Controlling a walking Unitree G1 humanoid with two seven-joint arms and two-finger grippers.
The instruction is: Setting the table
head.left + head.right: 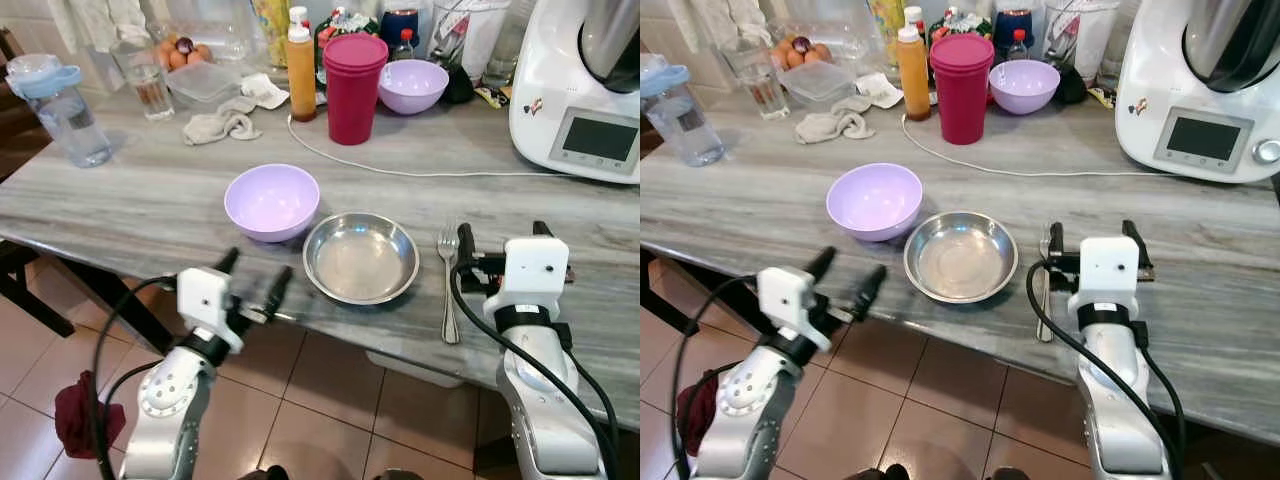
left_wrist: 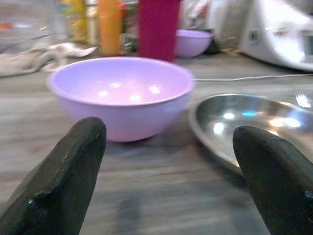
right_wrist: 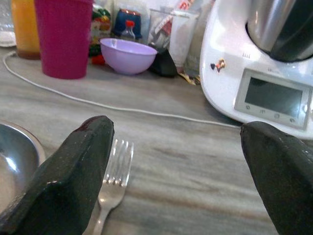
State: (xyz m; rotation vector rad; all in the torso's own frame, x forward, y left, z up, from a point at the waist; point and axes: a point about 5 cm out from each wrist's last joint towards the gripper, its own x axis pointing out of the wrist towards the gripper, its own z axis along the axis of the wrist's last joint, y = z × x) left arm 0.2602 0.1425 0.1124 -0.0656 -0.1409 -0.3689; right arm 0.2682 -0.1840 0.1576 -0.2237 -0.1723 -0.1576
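my left tool (image 1: pixel 252 276) hangs at the near edge of the desk (image 1: pixel 120 200), fingers spread wide, holding nothing. fingertips sit about level with the desk lip, just short of the lilac bowl (image 1: pixel 271 201). from the left wrist that bowl sits dead ahead between the two fingers, apart from both.

my right tool (image 1: pixel 503 243) is over the desk surface, right of the fork (image 1: pixel 447 282), fingers also wide apart, gripping nothing. the left finger is just beside the fork tines; touching or not, can't tell.

place setting so far: lilac bowl, then steel plate (image 1: pixel 361 257) just beside it on its right (rims near, contact unclear), then fork right of the plate, handle pointing at the near edge. the plate's near rim is close to the desk lip, and the fork handle ends near it too.

open room: bare strip of desk left of the lilac bowl out to the water bottle (image 1: pixel 62 108). bare desk in front of my right tool up to the white cable (image 1: pixel 400 170), which runs across the desk toward the white appliance (image 1: pixel 578 90) at far right.

back edge is crowded: magenta cup (image 1: pixel 354 88), orange bottle (image 1: pixel 300 72), second lilac bowl (image 1: pixel 412 85), crumpled cloth (image 1: pixel 222 124), glass (image 1: pixel 147 80). below the lip there's tiled floor (image 1: pixel 320 390).
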